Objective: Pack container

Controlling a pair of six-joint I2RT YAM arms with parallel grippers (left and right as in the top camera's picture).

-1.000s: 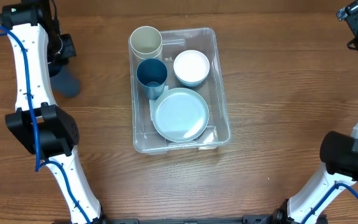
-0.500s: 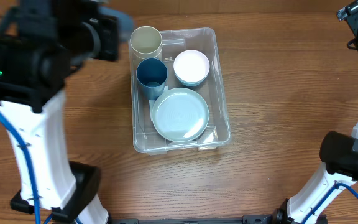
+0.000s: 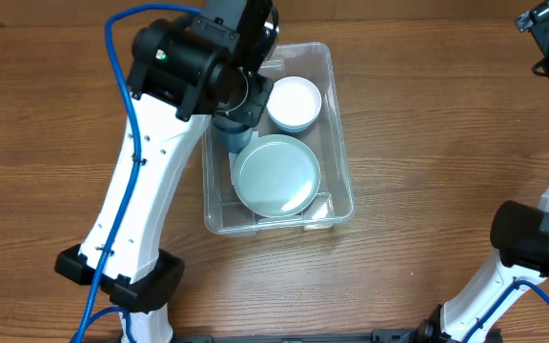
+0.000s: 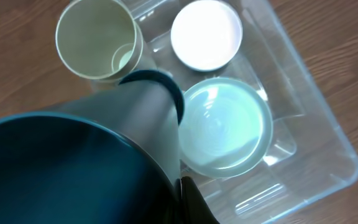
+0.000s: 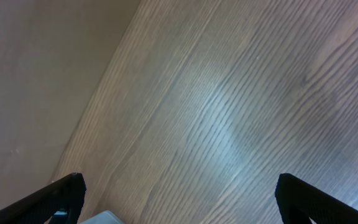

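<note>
The container (image 3: 337,143), a clear bin, sits open side up near the middle of the wooden table (image 3: 446,143). Its long axis runs from the robot's near edge toward the far edge, with the short ends facing near and far. Inside it, a pale green plate (image 3: 276,175) lies flat in the near half. A white bowl (image 3: 294,103) sits in the far right part, just beyond the plate. A beige cup (image 4: 95,38) stands upright in the far left corner, and a standing blue cup (image 4: 173,93) is just beside it, between the beige cup and the plate; only part of its dark rim shows in the left wrist view.

The left gripper (image 3: 239,92) hangs over the far left part of the bin, clenched on a held blue cup (image 4: 123,124), which fills much of the wrist view, mouth toward the camera, above the standing one.

The right gripper (image 5: 179,200) is well apart from the bin, at the far right corner of the table, its fingers spread wide with nothing between them
</note>
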